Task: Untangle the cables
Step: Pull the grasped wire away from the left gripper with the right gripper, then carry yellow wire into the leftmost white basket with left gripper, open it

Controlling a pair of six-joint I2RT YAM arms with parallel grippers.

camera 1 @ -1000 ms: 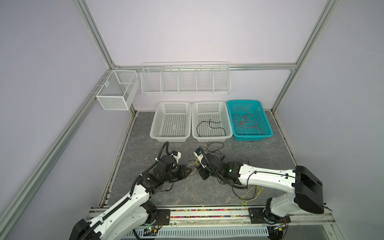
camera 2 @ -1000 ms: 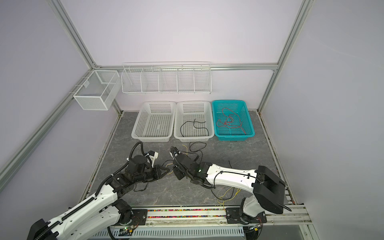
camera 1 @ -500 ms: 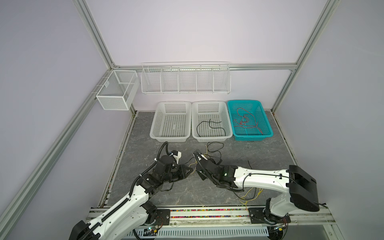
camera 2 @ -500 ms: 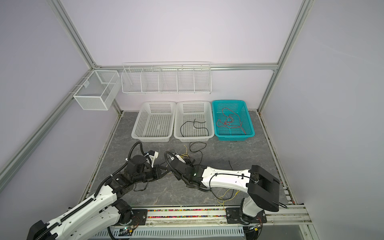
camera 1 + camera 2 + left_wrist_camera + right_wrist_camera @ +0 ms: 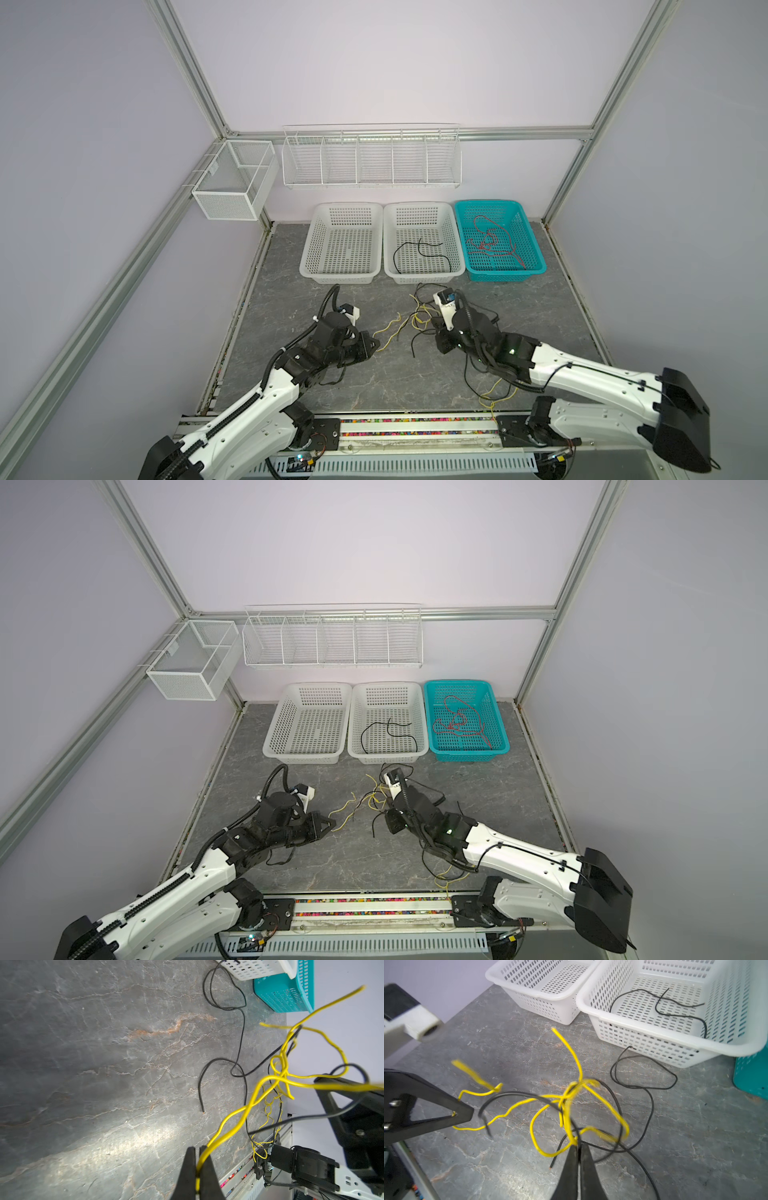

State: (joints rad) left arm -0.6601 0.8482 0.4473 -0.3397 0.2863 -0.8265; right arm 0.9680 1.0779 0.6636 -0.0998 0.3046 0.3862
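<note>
Okay, left fingers pinch a yellow cable; right fingers clamp the tangle. Best to pull apart slowly, so the black cable doesn't cinch tighter.

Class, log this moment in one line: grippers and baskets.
left gripper: shut on yellow cable | right gripper: shut on yellow-black tangle | middle white basket: black cable | teal basket: red cables

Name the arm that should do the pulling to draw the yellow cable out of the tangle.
Left, probably. The left tool is shut on a free length of yellow cable, away from the tangle. The right tool is shut at the tangle itself, so it better serves as anchor.
</note>
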